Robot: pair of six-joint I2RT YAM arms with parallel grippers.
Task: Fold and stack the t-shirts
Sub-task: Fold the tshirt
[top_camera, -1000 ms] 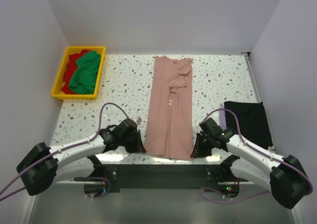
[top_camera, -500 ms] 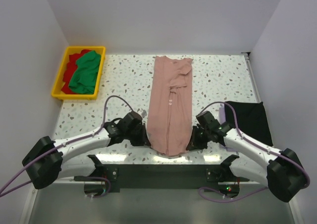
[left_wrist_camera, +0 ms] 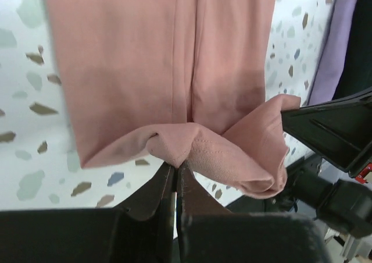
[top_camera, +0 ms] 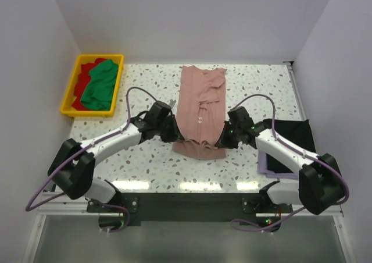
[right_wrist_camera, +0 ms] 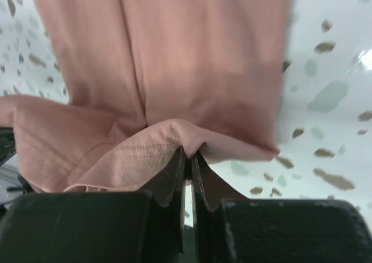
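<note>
With my left gripper [left_wrist_camera: 176,169] and right gripper [right_wrist_camera: 189,156] each clamped on a hem corner of the dusty-pink t-shirt [top_camera: 201,106], uneven travel could skew the fold.

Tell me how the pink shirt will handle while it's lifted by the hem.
Likely floppy: the pink shirt sags and bunches between the left gripper and right gripper. Probably light, since thin pinches hold it. It may drag and wrinkle on the table.

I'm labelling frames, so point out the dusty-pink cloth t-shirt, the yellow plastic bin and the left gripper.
dusty-pink cloth t-shirt [top_camera: 200,94], top external view, upper body.
yellow plastic bin [top_camera: 68,88], top external view, left rim.
left gripper [left_wrist_camera: 176,169], left wrist view, between fingertips.
</note>
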